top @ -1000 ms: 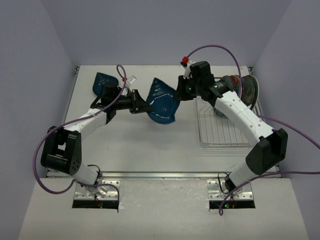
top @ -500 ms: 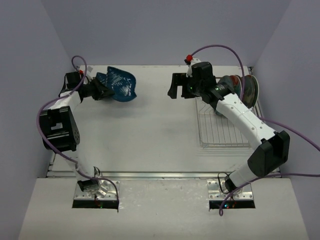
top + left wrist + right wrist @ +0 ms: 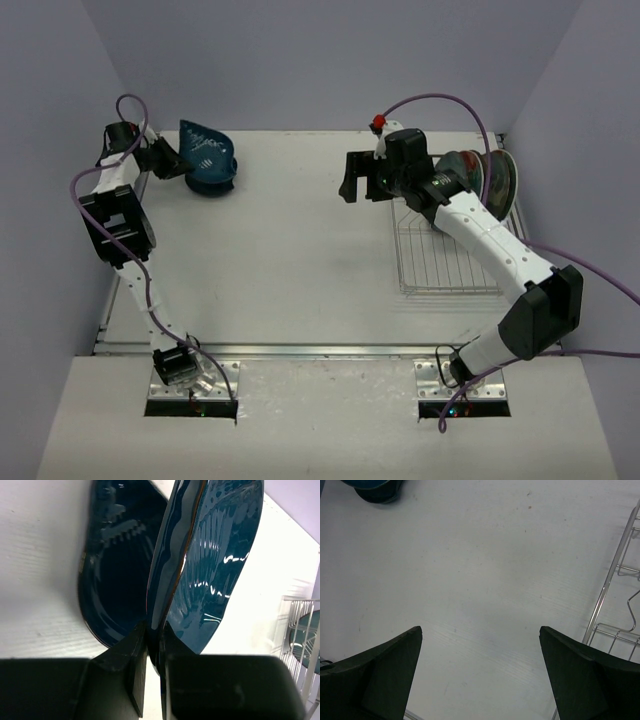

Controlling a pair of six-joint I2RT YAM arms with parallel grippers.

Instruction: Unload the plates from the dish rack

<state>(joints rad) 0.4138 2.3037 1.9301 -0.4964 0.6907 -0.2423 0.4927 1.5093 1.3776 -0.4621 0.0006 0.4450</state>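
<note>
Left claw (image 3: pixel 154 630) pinches the rim of a dark blue plate (image 3: pixel 215 555), tilted just above a second dark blue plate (image 3: pixel 120 570) at the table's (image 3: pixel 290 250) far left corner, while the right claw (image 3: pixel 350 182) gapes wide and empty just left of the dish rack (image 3: pixel 445 255), whose far end holds upright red-rimmed plates (image 3: pixel 497 180).

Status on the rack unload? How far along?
Done: one blue plate lies at the far-left corner of the table. In hand: left gripper is clamped on a second blue plate over it. Left: plates standing in the dish rack; right gripper is open, empty.
</note>
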